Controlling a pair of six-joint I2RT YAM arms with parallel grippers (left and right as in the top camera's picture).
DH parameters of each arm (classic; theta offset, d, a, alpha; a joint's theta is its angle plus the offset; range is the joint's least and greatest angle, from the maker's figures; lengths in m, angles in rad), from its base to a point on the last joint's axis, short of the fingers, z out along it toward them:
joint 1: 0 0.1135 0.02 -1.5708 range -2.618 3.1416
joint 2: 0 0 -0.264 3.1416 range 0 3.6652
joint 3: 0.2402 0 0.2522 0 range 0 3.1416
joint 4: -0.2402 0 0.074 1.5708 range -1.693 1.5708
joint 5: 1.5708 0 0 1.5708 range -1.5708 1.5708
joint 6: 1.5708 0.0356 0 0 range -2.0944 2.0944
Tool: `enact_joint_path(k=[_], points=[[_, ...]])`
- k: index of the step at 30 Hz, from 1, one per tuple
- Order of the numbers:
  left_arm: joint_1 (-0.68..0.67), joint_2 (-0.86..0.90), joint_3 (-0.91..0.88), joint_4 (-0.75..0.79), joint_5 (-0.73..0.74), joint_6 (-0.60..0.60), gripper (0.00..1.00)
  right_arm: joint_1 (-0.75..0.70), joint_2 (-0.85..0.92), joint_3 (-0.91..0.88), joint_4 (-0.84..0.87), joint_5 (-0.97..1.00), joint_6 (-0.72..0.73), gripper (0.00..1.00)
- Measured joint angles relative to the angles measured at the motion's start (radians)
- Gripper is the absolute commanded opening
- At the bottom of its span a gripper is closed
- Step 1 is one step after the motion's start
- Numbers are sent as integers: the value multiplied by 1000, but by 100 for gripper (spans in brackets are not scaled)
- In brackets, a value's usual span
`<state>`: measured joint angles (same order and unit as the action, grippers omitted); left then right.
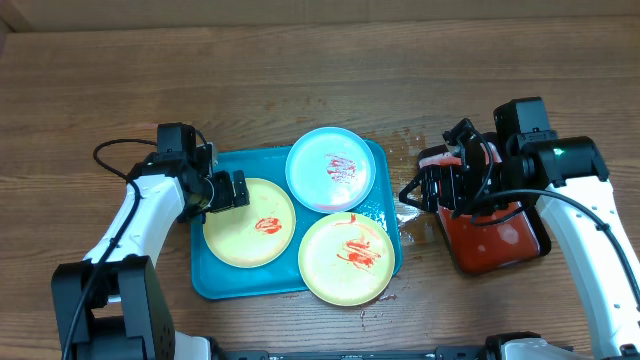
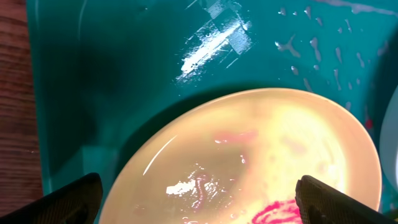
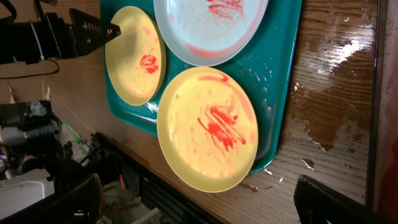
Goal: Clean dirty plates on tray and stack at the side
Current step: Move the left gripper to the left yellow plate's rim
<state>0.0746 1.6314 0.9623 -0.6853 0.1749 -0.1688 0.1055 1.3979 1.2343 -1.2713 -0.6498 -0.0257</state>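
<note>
A large turquoise rectangular plastic tray [image 1: 225,282] lies on the wooden table [image 1: 300,60] and carries three small round plastic plates, all smeared red. A pale yellow plate [image 1: 250,222] sits at its left. A light blue plate [image 1: 330,168] sits at the far right, its edge near the first plate's rim. A second pale yellow plate [image 1: 347,258] is at the near right, jutting past the tray's front rim.

The left gripper [image 1: 238,188] hangs over the left yellow plate's far edge. In the left wrist view only its two fingertips [image 2: 74,199] show, cut off at the bottom corners and spread wide. Whether they touch the plate cannot be told.

The right gripper [image 1: 412,195] is off the tray, over a wet patch [image 1: 410,228] of table. Its tips in the right wrist view are likewise cropped and wide apart, holding nothing. The right arm hides much of a smaller black tray [image 1: 544,240] of red liquid.
</note>
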Motion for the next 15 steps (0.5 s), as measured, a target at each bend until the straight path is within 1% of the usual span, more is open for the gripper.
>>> enact_joint_path(k=[11, 14, 15], points=[[0, 0, 0, -13, 8, 14, 100, 0, 0, 0, -2, 0, 0, 100], [0, 0, 0, -43, -43, -18, 100, 0, 0, 0, -2, 0, 1, 100], [0, 0, 0, -51, -60, -32, 99, 0, 0, 0, -2, 0, 0, 100]])
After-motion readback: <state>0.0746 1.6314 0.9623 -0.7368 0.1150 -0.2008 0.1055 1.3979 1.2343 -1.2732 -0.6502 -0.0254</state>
